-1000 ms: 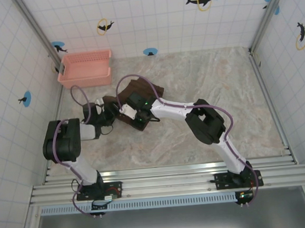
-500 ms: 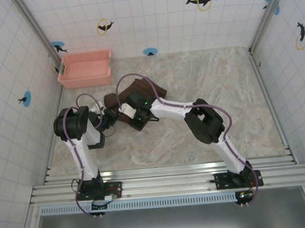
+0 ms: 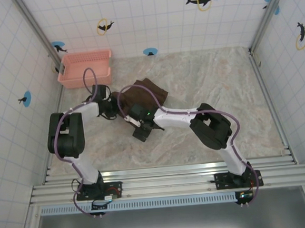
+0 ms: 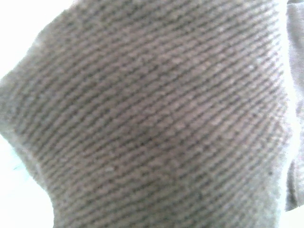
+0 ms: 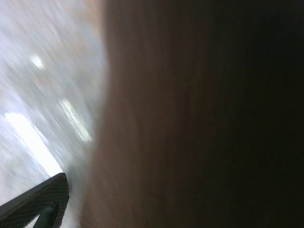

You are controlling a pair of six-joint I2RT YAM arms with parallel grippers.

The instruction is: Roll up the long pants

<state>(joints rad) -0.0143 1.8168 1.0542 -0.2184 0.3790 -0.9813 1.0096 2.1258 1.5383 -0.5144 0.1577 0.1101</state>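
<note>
The long pants [image 3: 146, 93] lie as a compact dark brown bundle at the back left of the table. My left gripper [image 3: 111, 107] is pressed against the bundle's left end. Ribbed brown cloth [image 4: 152, 114] covers its wrist view and hides its fingers. My right gripper [image 3: 142, 131] sits at the bundle's near edge, a little towards the arm bases. In the right wrist view the cloth [image 5: 190, 118] is a close, blurred brown mass. One dark finger [image 5: 38, 202] stands far out at the lower left, with the jaws spread wide and nothing seen pinched.
A pink plastic basket [image 3: 84, 69] stands against the left wall, just behind the left gripper. The marbled table [image 3: 218, 82] stretches bare to the right of the bundle. Tiled walls close in the left, back and right sides.
The left arm closed its gripper at the bundle's left end. The right gripper pulled back toward the near side and its jaws spread. The bundle now looks more compact.
</note>
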